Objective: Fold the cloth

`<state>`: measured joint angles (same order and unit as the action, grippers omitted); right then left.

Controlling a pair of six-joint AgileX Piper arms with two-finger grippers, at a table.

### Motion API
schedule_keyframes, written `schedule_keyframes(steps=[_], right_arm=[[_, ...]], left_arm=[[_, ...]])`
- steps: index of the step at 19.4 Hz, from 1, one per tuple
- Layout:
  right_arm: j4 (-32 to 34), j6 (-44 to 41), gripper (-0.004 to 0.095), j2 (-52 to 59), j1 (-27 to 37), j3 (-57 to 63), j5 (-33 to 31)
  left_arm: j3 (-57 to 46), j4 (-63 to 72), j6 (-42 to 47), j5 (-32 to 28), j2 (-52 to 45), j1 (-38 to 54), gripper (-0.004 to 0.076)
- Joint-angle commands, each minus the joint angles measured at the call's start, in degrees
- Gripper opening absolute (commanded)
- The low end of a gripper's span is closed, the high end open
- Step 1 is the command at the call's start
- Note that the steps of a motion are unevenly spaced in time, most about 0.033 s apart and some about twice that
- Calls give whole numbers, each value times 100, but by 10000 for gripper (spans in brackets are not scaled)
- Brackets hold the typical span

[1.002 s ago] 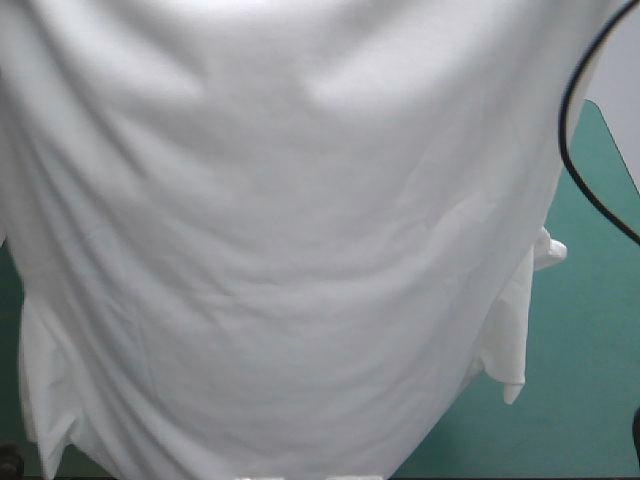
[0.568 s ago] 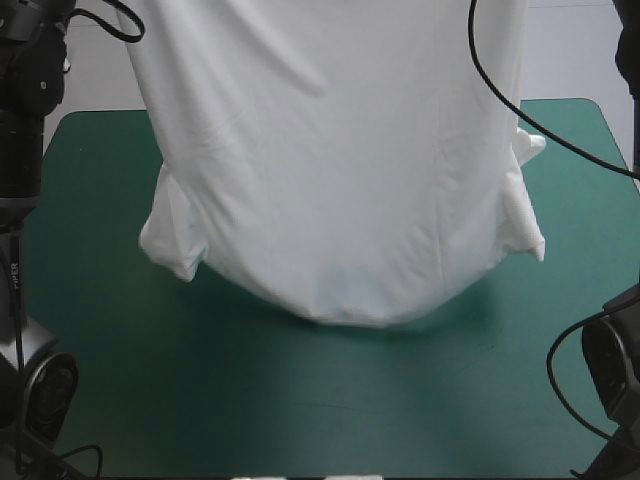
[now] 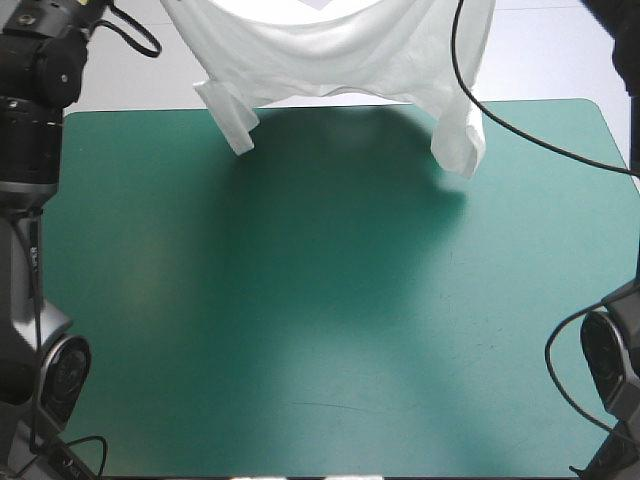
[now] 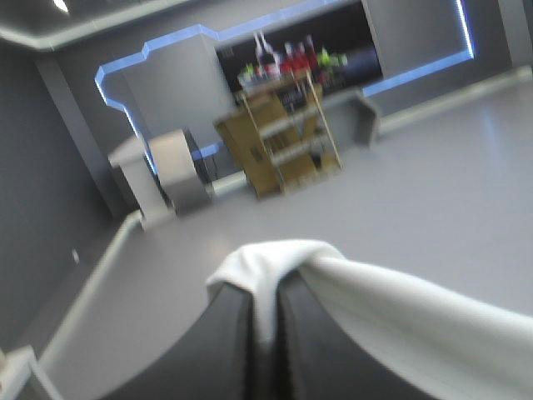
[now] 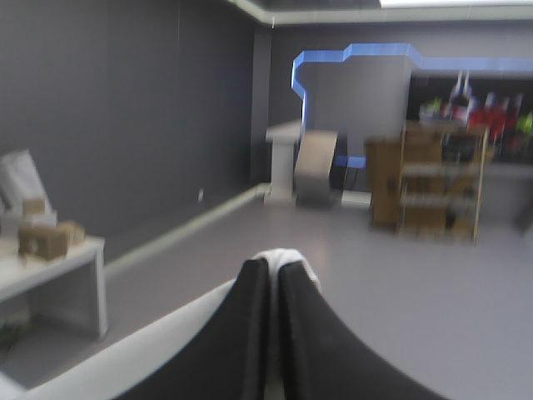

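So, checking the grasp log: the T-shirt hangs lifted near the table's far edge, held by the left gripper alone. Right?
Not quite: both grippers hold it. The right wrist view shows the right gripper shut on the T-shirt, white cloth pinched at its tip. The left gripper grips it too; it hangs lifted near the table's far edge.

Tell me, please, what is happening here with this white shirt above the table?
Two robot arms hold the white T-shirt up between them. The left pincer is shut on one part of the cloth and the right pincer on another. The T-shirt hangs stretched in the air above the far part of the table and appears not to touch it. No fold is made yet.
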<state>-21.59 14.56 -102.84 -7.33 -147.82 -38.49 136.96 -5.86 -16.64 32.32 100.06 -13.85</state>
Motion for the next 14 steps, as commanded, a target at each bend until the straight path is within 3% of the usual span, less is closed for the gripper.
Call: schedule_keyframes(steps=[1,6,9,12,14], right_arm=[[103,-537,-17,-344,138,437,-1105],[18,-756,-17,-1253,128,1018,-2933],[130,-800,-17,-875,19,2375,-2924],[764,-800,-17,214,-144,4341,-2921],[816,-800,-17,1065,-156,5680,-2921]], left_arm=[[102,53,69,1104,324,-9,20],[-75,344,233,2742,1334,-9,20],[-1059,805,233,3274,1308,-9,20],[-2664,960,283,3317,717,-9,20],[-3884,1169,282,3231,15,-9,20]])
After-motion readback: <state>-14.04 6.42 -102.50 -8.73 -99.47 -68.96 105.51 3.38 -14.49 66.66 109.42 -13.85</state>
